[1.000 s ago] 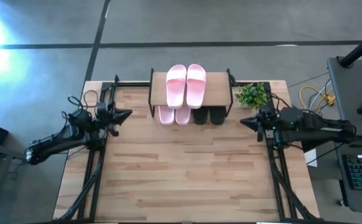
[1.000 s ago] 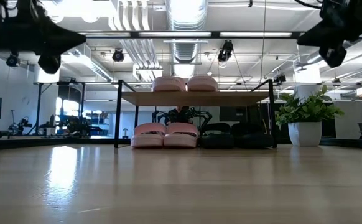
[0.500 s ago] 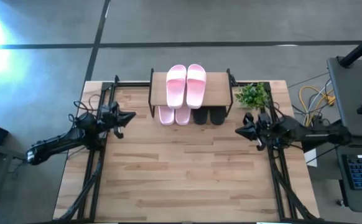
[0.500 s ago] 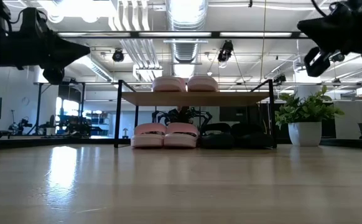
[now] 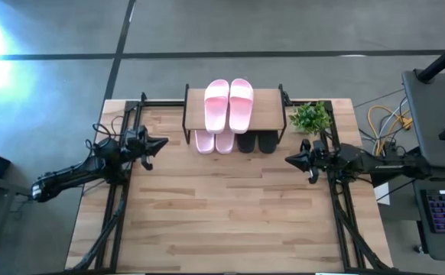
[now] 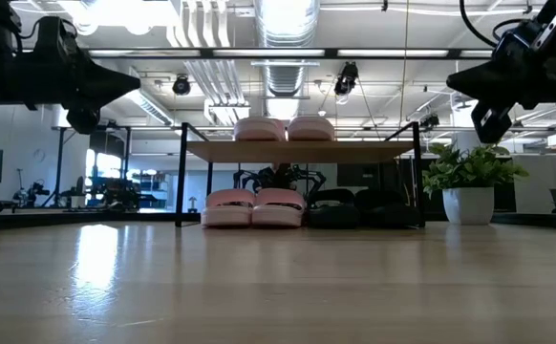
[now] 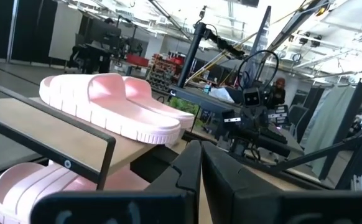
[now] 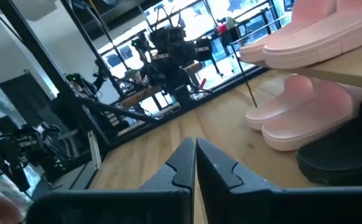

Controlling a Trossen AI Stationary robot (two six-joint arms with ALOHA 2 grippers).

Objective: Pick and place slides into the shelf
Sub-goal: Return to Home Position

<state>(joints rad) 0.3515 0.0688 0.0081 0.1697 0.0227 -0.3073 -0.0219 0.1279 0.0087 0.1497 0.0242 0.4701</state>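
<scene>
Two pale pink slides [image 5: 228,105] lie side by side on the plank top of the shelf [image 5: 268,113]. Under it, two more pink slides [image 5: 214,141] and two black slides [image 5: 256,141] rest on the tabletop, also seen in the low view as pink slides [image 6: 254,207] and black slides [image 6: 359,207]. My left gripper [image 5: 164,141] hovers shut above the table's left side, fingers pointing toward the shelf, empty. My right gripper [image 5: 287,160] hovers shut above the right side, also pointing toward the shelf, empty.
A potted green plant [image 5: 310,117] stands on the table right of the shelf, close to my right gripper. Black frame rails [image 5: 119,206] run along both side edges. Bare wooden tabletop [image 5: 222,214] stretches in front of the shelf.
My right gripper has moved toward the table's near edge and toward the left, and has come lower. My left gripper has shifted slightly toward the shelf. The slides and shelf have stayed where they were.
</scene>
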